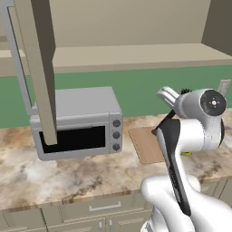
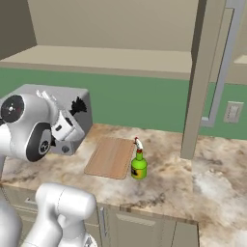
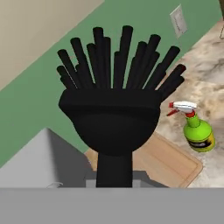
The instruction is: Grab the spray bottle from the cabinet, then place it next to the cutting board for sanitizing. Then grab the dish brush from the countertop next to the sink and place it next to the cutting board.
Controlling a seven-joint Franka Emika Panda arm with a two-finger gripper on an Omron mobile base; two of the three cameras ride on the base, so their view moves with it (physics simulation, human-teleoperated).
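With fingers clamped on the dish brush (image 3: 111, 113), we should lower it flat beside the cutting board (image 2: 110, 157), clear of the spray bottle (image 2: 139, 164).

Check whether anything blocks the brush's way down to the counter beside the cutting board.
Nothing visible does. The tool holds the dish brush up beside the toaster oven; bare countertop surrounds the cutting board, except where the spray bottle stands.

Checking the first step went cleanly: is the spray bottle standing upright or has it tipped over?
Upright. The spray bottle stands on its base on the countertop, trigger head on top, just right of the cutting board.
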